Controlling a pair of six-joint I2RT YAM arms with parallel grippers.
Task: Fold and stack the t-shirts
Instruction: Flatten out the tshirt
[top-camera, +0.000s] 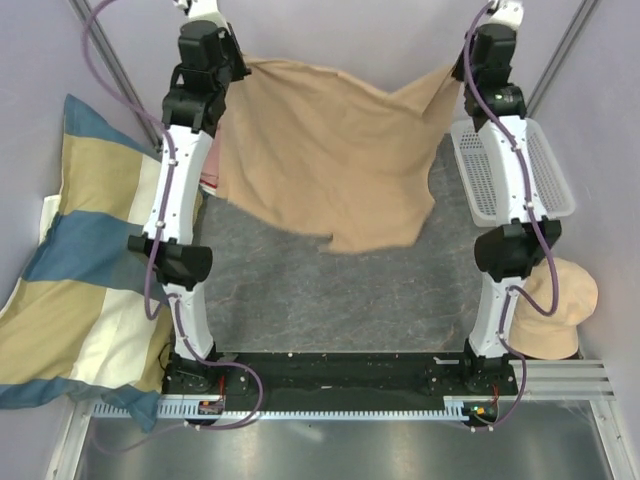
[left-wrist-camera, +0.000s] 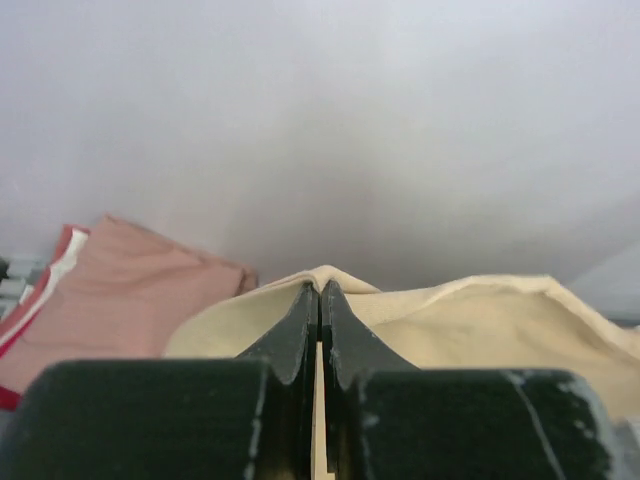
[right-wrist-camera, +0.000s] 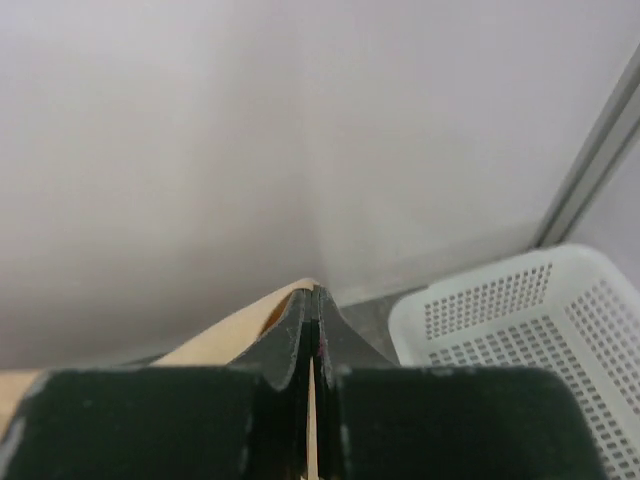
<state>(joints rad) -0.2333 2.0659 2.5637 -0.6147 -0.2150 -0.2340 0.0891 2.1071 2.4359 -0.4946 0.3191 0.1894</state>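
pinching the tan t-shirt (top-camera: 330, 160) in left gripper (left-wrist-camera: 320, 297) and right gripper (right-wrist-camera: 312, 300), letting it sag between them (hem below); needing level, even lowering.

The left tool (left-wrist-camera: 320, 292) pinches the tan t-shirt (left-wrist-camera: 480, 320) tight. A pink t-shirt (left-wrist-camera: 130, 285) lies off to the left.

The grey mottled table (top-camera: 330, 300) ahead of my bases carries a white perforated basket (top-camera: 478, 175) at the upper right of the top view. A beige domed hat-like thing (top-camera: 575, 300) sits at the lower right and a striped pillow (top-camera: 70, 270) along the left side. A salmon-pink t-shirt (left-wrist-camera: 130, 290) lies at the lower left of my left wrist view.
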